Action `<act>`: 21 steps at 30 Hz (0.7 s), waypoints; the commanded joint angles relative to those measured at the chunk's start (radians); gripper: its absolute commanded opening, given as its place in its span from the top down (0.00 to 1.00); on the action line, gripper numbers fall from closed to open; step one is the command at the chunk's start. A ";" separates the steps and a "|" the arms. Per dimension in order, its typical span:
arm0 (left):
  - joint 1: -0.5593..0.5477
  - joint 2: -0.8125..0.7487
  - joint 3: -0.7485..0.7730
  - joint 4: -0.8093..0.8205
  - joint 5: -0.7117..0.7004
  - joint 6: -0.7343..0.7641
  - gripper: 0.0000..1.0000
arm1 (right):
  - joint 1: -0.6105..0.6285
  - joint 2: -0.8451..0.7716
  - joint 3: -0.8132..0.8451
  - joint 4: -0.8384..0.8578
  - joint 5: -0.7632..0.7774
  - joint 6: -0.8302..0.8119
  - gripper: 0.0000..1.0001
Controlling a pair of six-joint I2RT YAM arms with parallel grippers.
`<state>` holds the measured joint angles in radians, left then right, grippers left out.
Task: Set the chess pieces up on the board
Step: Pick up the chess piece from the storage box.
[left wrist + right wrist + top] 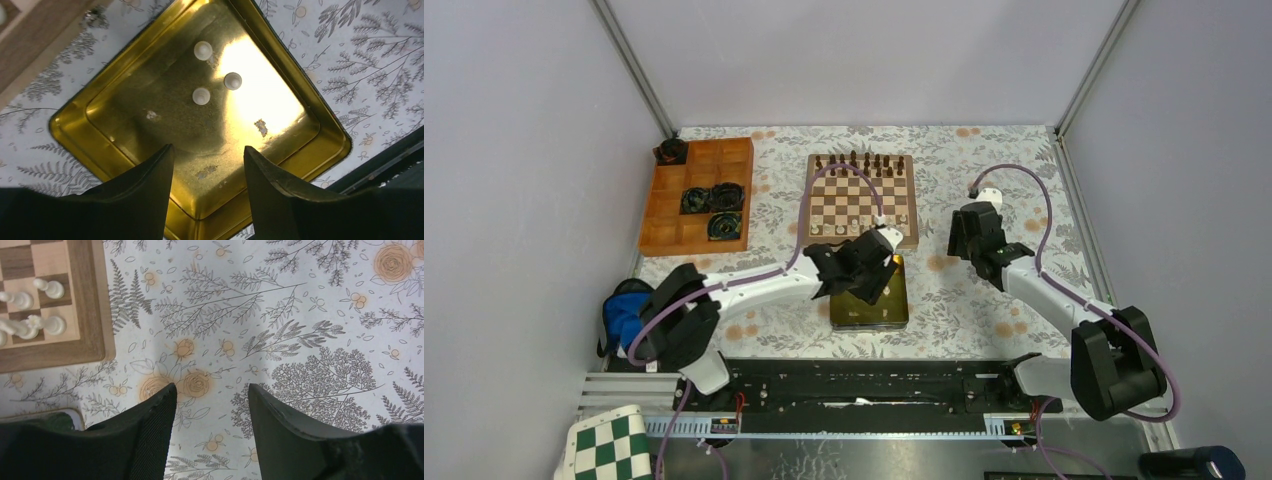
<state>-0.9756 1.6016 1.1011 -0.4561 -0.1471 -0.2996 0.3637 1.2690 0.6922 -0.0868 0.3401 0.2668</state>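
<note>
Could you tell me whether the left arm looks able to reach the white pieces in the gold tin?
Probably yes: the left tool hangs open right above the tin, and the three chess pieces sit apart on its floor with nothing over them.

We count three cream-white chess pieces (201, 96) inside one gold tin (165, 130), plus one board (854, 205) and one orange tray (669, 235) at upper left.

From above, my left claw (876, 268) hides part of the tin (894, 305) at the board's (861, 200) near edge. The dark pieces (857, 163) on its far rows are too small to name. My right wrist view crops the board, clipping white pieces (22, 327).
</note>
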 commanded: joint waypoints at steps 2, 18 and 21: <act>-0.015 0.078 0.031 0.076 0.040 0.040 0.40 | -0.040 0.020 0.040 0.067 0.033 0.002 0.37; -0.015 0.195 0.061 0.127 -0.044 0.057 0.46 | -0.055 0.035 0.031 0.115 0.018 -0.001 0.31; -0.012 0.215 0.077 0.131 -0.048 0.057 0.46 | -0.057 0.034 0.031 0.117 0.024 -0.006 0.05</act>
<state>-0.9874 1.7920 1.1385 -0.3836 -0.1600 -0.2649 0.3134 1.3048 0.6945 -0.0235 0.3401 0.2672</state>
